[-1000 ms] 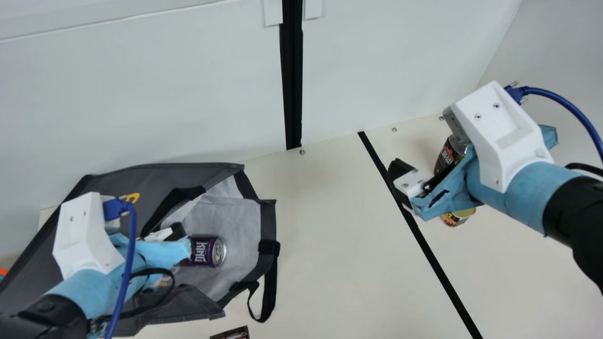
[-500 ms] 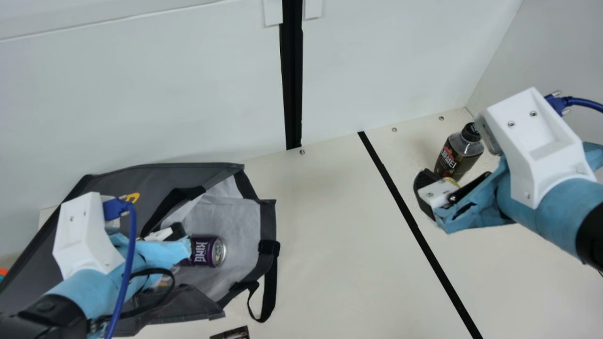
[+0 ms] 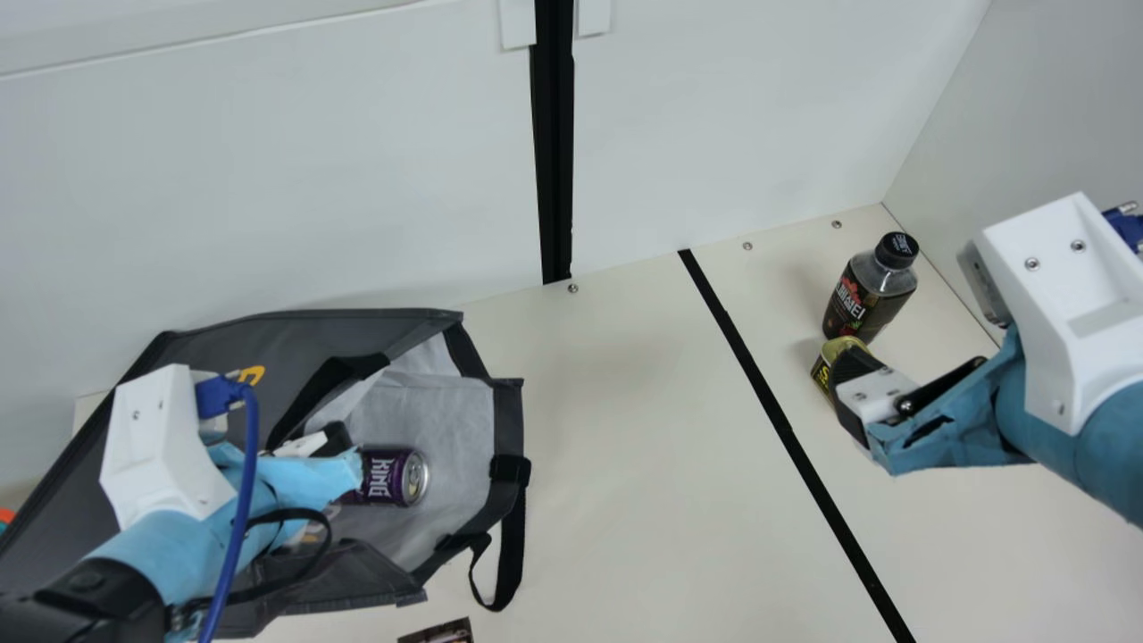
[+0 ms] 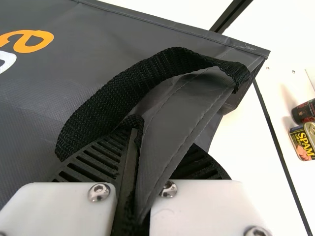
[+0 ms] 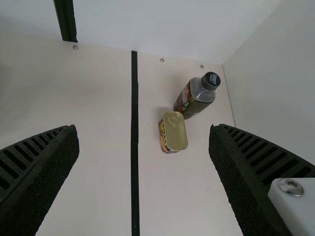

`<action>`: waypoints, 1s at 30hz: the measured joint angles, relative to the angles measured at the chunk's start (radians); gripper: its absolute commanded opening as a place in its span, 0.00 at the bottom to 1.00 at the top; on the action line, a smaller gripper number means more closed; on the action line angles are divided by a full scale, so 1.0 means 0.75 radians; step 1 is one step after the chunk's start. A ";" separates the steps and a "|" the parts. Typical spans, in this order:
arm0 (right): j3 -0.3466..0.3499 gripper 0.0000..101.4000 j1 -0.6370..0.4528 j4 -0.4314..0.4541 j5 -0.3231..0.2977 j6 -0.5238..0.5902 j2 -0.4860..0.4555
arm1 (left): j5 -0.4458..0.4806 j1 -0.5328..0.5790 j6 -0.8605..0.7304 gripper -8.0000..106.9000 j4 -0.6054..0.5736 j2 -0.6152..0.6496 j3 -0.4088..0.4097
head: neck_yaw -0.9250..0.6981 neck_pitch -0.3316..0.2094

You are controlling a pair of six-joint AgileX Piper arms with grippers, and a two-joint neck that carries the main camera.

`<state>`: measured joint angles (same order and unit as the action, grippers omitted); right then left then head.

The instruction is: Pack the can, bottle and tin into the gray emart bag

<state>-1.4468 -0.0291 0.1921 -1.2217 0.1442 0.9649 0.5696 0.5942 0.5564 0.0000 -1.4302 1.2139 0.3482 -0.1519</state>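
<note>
One gray emart bag (image 3: 304, 339), on the tabletop's left side, its rim clamped by the left gripper (image 3: 342, 442); one can (image 3: 384, 477) lies inside the bag's mouth. Toward the tabletop's far right corner stand one tin (image 3: 821, 369) and, just beside it, one bottle (image 3: 866, 296). The right gripper (image 3: 853, 384), fingers apart, is near the tin.
</note>
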 measured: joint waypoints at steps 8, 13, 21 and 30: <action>0.024 0.90 -0.086 -0.058 0.000 0.063 -0.026 | 0.000 0.000 0.000 0.16 0.000 0.000 0.000 | 0.000 0.000; 0.028 0.90 -0.130 -0.086 0.001 0.090 -0.028 | 0.000 0.000 0.000 0.16 0.000 0.000 0.000 | -0.002 0.000; 0.028 0.90 -0.161 -0.105 0.002 0.097 -0.015 | 0.000 0.000 0.000 0.16 0.000 0.000 0.000 | -0.002 0.000; 0.011 0.90 -0.173 -0.099 0.003 0.079 0.013 | 0.000 0.000 0.000 0.16 0.000 0.000 0.000 | -0.002 0.000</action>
<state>-1.4388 -0.1585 0.1178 -1.2197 0.2036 0.9747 0.5696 0.5942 0.5564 0.0000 -1.4302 1.2139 0.3467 -0.1519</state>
